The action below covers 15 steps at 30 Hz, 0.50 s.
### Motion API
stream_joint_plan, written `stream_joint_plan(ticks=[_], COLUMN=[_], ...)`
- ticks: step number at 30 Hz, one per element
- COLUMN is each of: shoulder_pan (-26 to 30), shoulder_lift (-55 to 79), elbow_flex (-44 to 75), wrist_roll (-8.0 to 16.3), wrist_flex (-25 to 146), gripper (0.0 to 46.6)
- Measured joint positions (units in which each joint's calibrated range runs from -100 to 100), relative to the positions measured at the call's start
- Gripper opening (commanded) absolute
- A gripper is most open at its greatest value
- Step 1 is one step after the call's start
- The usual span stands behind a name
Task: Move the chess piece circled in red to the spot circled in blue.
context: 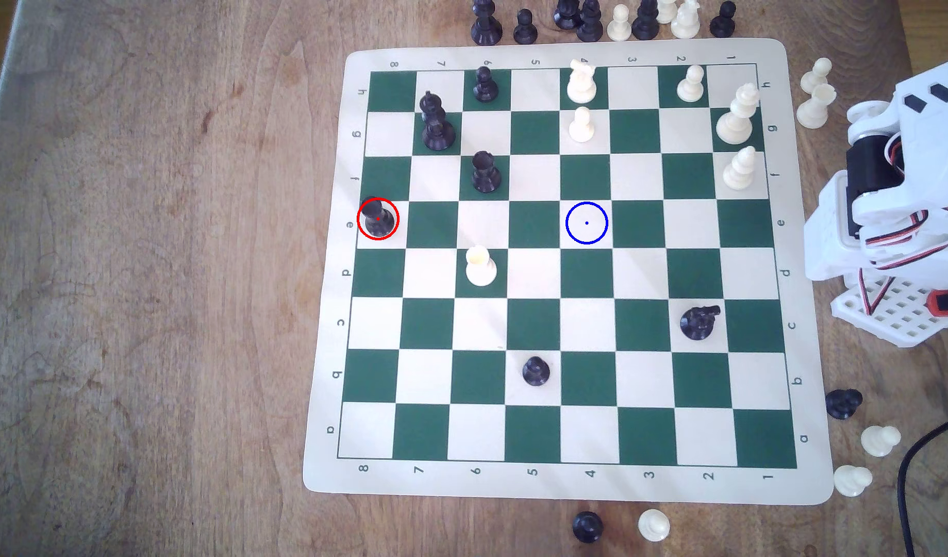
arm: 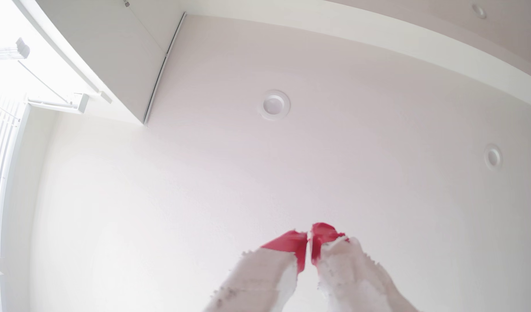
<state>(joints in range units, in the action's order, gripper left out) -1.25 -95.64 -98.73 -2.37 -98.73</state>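
The hand points up at a white ceiling in the wrist view; its two red-tipped fingers nearly meet, with only a thin slit between them and nothing held. In the exterior view the white arm sits folded off the board's edge at the exterior view's right, well apart from every piece on the board.

On the wooden table lies a green and cream board. The blue spot marks a bare cream square near the board's middle, in row e. Along that same row, at the exterior view's far left edge of the board, stands the red-circled piece, black and upright on its square. A white rook stands one row nearer the camera between them, and a black rook one row beyond. Spare pieces line the table past the far edge.
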Motion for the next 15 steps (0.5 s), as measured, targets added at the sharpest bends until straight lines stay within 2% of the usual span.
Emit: stream_joint_plan(ticks=[8,15], shoulder_pan=[-4.0,-4.2], shoulder_lift=[0.1,0.1], elbow_flex=[0.0,0.2], wrist_roll=[0.0,0.0], wrist_flex=[5.1,27.1], gripper=[0.2,0.2])
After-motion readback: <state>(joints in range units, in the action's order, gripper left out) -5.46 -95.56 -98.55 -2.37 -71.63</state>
